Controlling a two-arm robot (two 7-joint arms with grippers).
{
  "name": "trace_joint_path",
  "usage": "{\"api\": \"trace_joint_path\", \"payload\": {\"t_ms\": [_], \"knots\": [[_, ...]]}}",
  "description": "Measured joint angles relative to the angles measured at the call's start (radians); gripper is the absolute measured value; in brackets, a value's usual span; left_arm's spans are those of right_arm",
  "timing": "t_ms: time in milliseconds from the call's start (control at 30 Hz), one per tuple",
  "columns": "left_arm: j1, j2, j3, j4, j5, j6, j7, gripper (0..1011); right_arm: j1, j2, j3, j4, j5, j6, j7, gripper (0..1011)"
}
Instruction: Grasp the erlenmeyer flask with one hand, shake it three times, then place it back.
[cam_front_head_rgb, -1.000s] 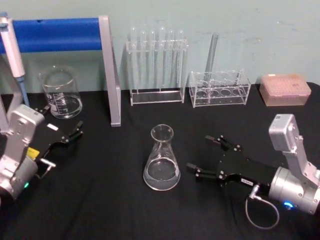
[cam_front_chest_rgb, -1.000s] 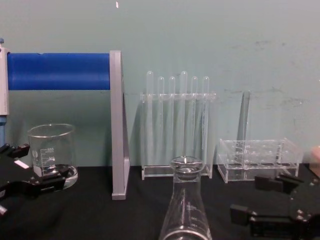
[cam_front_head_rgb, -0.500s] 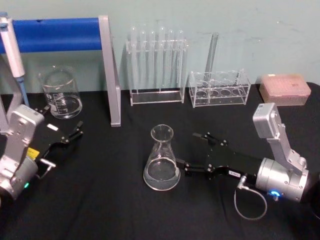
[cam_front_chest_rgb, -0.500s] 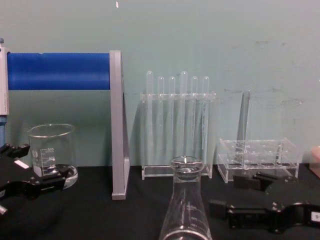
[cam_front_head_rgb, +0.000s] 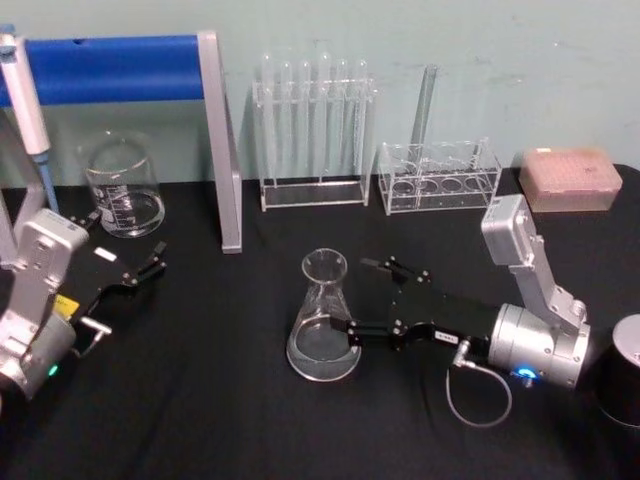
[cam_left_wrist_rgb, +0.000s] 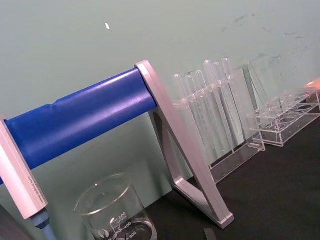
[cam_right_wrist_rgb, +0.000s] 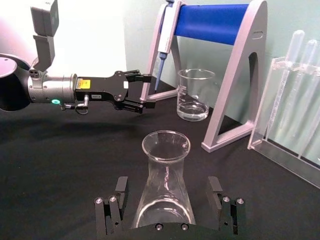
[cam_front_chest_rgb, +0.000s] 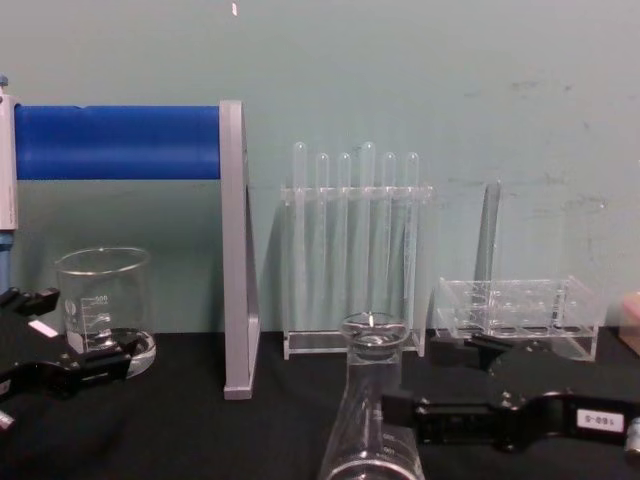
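Observation:
The erlenmeyer flask (cam_front_head_rgb: 323, 320) stands upright on the black table, clear glass with a little liquid in its base. My right gripper (cam_front_head_rgb: 352, 294) has reached it from the right and is open. In the right wrist view the flask (cam_right_wrist_rgb: 165, 190) sits between the two fingers of the right gripper (cam_right_wrist_rgb: 167, 185), with a small gap at each side. From the chest, the flask (cam_front_chest_rgb: 370, 400) is low in the middle and one black finger (cam_front_chest_rgb: 405, 410) lies beside it. My left gripper (cam_front_head_rgb: 150, 265) rests open at the table's left.
A glass beaker (cam_front_head_rgb: 122, 185) and a blue-barred pipette stand (cam_front_head_rgb: 218, 140) are at the back left. A test tube rack (cam_front_head_rgb: 312, 130), a low clear rack (cam_front_head_rgb: 440, 178) and a pink tip box (cam_front_head_rgb: 570, 178) line the back. The dark cylinder (cam_front_head_rgb: 625, 375) at the right edge is part of my right arm.
My right gripper has slid left across the table until its open fingers came to either side of the flask. The flask and the left arm have not moved.

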Motion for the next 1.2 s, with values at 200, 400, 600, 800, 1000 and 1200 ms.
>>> {"api": "trace_joint_path", "payload": {"t_ms": [200,400,600,800,1000,1200], "knots": [[0.000,0.000,0.000,0.000,0.000,0.000,0.000,1001,0.023,-0.016,-0.015,0.024,-0.002,-0.010,0.010,1000],[0.000,0.000,0.000,0.000,0.000,0.000,0.000,1001,0.041,-0.028,-0.028,0.044,-0.007,-0.021,0.019,1000],[0.000,0.000,0.000,0.000,0.000,0.000,0.000,1001,0.057,-0.041,-0.037,0.064,-0.010,-0.023,0.021,1000],[0.000,0.000,0.000,0.000,0.000,0.000,0.000,1001,0.070,-0.052,-0.045,0.080,-0.014,-0.023,0.022,1000],[0.000,0.000,0.000,0.000,0.000,0.000,0.000,1001,0.082,-0.063,-0.053,0.094,-0.017,-0.021,0.024,1000],[0.000,0.000,0.000,0.000,0.000,0.000,0.000,1001,0.091,-0.074,-0.060,0.103,-0.021,-0.014,0.022,1000]]}}
